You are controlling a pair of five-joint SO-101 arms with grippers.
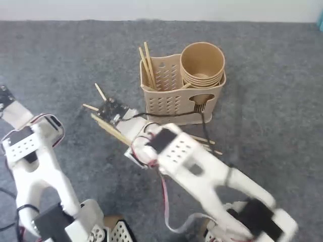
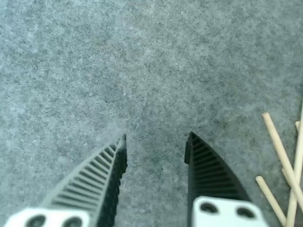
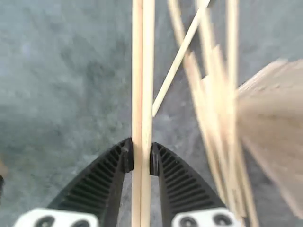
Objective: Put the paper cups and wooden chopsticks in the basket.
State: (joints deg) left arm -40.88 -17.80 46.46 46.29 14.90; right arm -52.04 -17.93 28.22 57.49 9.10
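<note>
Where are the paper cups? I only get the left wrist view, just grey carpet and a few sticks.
Observer: The paper cups sit stacked inside the basket.
Operator: Is anything being held?
Observer: Yes, the right gripper is shut on a chopstick pair.
Operator: Is anything else in the basket?
Observer: A few upright chopsticks stand in the compartment beside the cups.
</note>
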